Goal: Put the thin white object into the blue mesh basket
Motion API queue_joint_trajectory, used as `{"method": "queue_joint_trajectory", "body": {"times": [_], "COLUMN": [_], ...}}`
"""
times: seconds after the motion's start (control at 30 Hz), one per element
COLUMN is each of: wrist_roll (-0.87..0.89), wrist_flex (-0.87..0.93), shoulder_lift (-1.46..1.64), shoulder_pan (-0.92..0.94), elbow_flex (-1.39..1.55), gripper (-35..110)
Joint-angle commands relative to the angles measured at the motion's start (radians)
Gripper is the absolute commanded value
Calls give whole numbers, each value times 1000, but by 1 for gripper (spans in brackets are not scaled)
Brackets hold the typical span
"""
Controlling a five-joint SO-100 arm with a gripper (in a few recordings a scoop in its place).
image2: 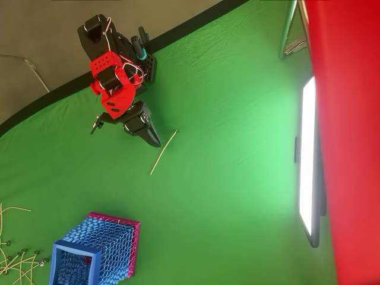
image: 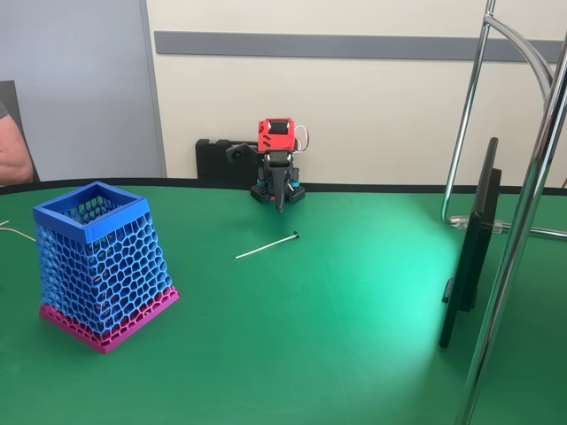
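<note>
Nearest cam in fixed view: chrome stand tube (image: 509, 274) running up the right edge, w/ a thin dark screen (image: 469, 257) edge-on just left of it, lower right to mid right. Overhead view has the same screen (image2: 309, 160) as a bright strip at right, and a big red blurred shape (image2: 350, 142) covering the right side.

Blue mesh basket (image: 99, 264) sits lower left in fixed view, upright, blue square rim on top, magenta band at base, on the green table (image: 337, 354). Overhead: basket (image2: 98, 249) at bottom left, open top visible.

White stick (image: 267, 246) lies flat on the table, center frame, dark tip at its upper-right end, well apart from the basket. Overhead: stick (image2: 163, 152) left of center, lying diagonal, just right of the claw tip, not touching as far as I can see.

Arm is red/black, upper center in fixed view, folded, gripper (image: 281, 199) pointing down at the table behind the stick. Overhead gripper (image2: 155, 141) upper left. Fingers look clenched together, nothing held.

Bare table between stick and basket, no obstacle. Loose white wires (image2: 15, 249) at bottom-left edge of overhead, beside basket. Person's arm (image: 13, 150) at far left edge of fixed view.
</note>
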Motion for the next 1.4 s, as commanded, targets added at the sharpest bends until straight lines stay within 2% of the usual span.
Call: {"method": "queue_joint_trajectory", "body": {"times": [0.0, 0.2, 0.63, 1.03, 1.37], "wrist_roll": [0, -3, -110, -181, -397], "wrist_flex": [-18, -80, -80, 155, 172], "shoulder_lift": [-40, -216, -637, -899, -1135], "shoulder_pan": [-8, -6, -38, 23, 48], "elbow_flex": [-40, -126, -387, -649, -761], "gripper": [1, 1, 1, 1, 1]}}
